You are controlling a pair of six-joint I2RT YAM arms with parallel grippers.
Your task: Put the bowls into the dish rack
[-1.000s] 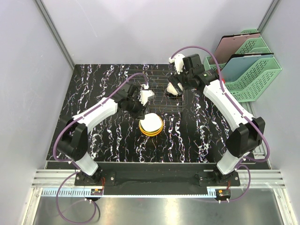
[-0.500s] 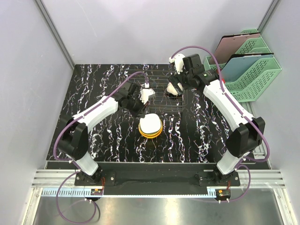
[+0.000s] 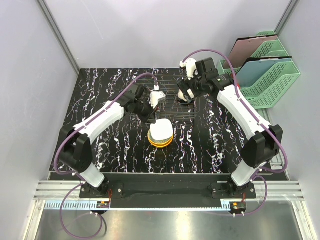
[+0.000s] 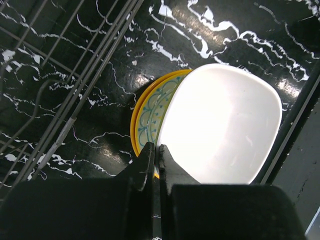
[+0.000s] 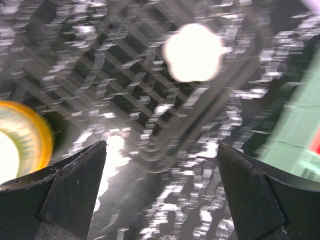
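White bowl tilted over yellow patterned bowl; wire dish rack just behind.

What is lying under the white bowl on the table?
A yellow plastic bowl with a blue-green pattern inside peeks from under the white plastic bowl. The rest of the stack is covered.

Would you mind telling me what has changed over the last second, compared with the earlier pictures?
The left tool closed on the rim of the white bowl and seems to have tipped it up off the yellow bowl beneath, while its arm rose a little. The right tool stayed open over the rack, hardly moving. The yellow bowl stayed put.
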